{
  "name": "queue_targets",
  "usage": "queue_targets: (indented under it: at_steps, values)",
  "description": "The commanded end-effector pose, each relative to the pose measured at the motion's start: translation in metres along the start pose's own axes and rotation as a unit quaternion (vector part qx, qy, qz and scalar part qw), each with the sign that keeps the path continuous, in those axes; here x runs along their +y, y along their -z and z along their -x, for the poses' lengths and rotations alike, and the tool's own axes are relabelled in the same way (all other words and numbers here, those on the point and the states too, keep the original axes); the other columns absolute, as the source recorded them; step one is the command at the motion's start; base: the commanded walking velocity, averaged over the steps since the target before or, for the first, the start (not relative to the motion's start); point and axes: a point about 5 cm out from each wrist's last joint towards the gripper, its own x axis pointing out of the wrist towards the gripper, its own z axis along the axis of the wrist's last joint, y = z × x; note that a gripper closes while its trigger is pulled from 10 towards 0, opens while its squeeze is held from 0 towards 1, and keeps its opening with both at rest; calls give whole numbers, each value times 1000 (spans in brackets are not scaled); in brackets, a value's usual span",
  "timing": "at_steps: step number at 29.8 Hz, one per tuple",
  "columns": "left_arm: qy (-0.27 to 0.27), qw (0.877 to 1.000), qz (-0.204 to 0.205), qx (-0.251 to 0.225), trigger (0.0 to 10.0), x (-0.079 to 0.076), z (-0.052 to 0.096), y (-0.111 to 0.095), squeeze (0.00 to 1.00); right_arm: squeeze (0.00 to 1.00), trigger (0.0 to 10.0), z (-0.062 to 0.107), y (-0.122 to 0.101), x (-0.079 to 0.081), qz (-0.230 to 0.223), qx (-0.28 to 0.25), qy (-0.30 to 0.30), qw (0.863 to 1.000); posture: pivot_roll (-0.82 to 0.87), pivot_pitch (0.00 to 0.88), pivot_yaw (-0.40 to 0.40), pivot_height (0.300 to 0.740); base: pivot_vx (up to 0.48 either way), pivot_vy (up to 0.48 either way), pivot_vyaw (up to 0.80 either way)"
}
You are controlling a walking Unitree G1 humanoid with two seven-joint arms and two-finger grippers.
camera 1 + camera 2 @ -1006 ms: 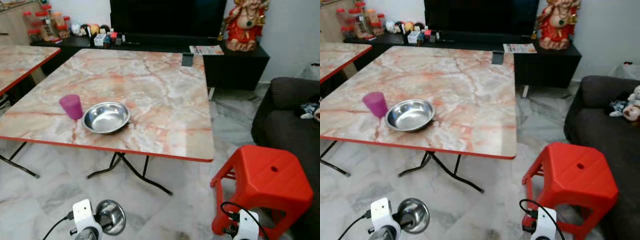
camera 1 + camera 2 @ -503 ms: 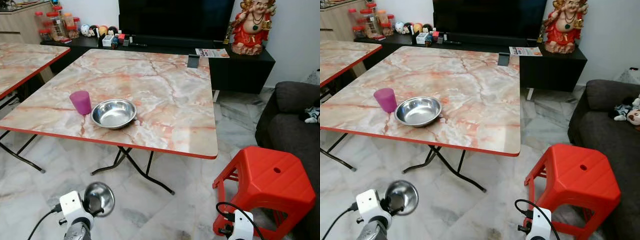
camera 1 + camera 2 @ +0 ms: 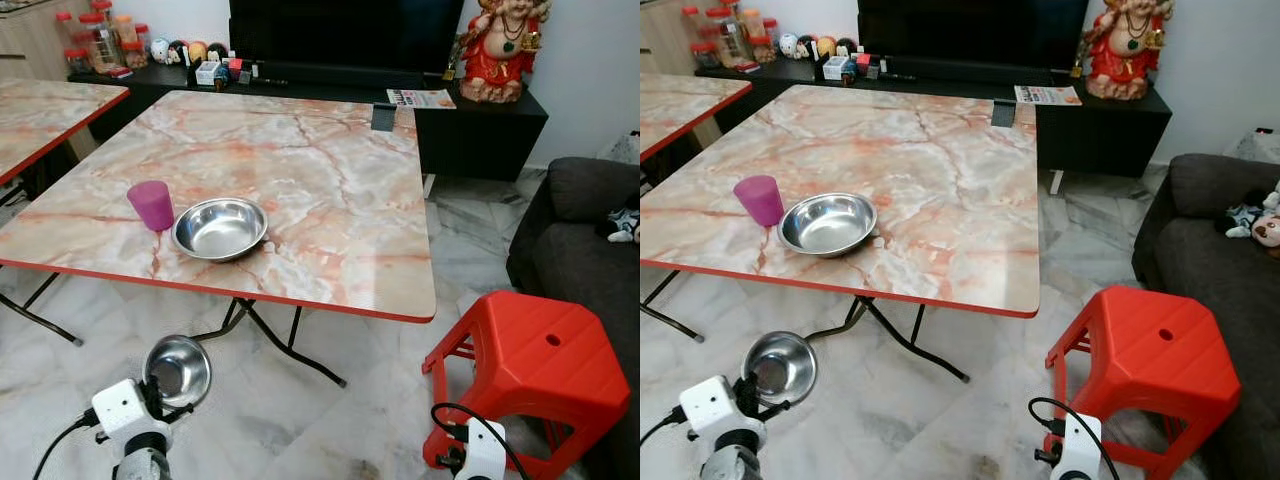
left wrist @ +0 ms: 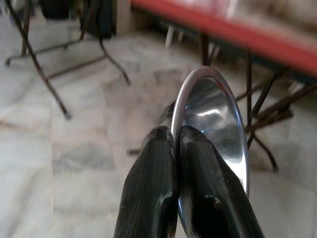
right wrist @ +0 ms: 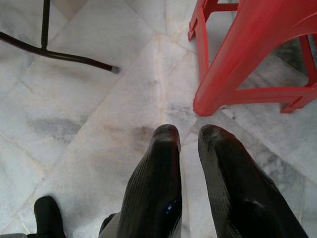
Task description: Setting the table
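1. Your left gripper [image 4: 174, 148] pinches the rim of a steel bowl [image 3: 178, 370], fingers pressed tight on the edge. An edge grip leaves the base free, so the bowl can go down flat.
2. That bowl hangs below the table's [image 3: 330, 250] near edge, short of it, over the floor. It sits tilted, hollow facing up toward your head camera.
3. On the table, near the front edge, a second bowl [image 3: 220, 228] rests with a purple cup [image 3: 151, 205] just beside it on the left. Likely one place already laid.
4. Judgement: the carried bowl wants its own spot; the table's right half is bare.
5. Your right gripper [image 5: 187, 138] hangs idle, fingers slightly apart, holding nothing, over the floor right of the table by the red stool [image 3: 530, 370].
6. Risk: clipping the table's red edge while lifting.
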Motion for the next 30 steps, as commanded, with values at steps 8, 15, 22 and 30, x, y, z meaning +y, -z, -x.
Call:
queue_targets:
  at_steps: [8,15,22,30]
  values:
    - [75,992,-15,-97,10000,-34,-3,-64,0,0,10000,-2,-4,4,14,0,-11,1000,37,0,-53,740,0,0,0]
    - [100,985,-6,-142,10000,-52,-4,-103,0,0,10000,-2,-5,5,14,0,-12,1000,37,0,-52,740,0,0,0]
    - [143,977,32,-155,10000,-77,-16,-127,0,0,10000,-2,-5,6,13,0,-12,1000,35,0,-51,740,0,0,0]
    - [146,977,37,-153,10000,-81,-19,-129,0,0,10000,-2,-5,6,13,0,-12,1000,34,0,-51,740,0,0,0]
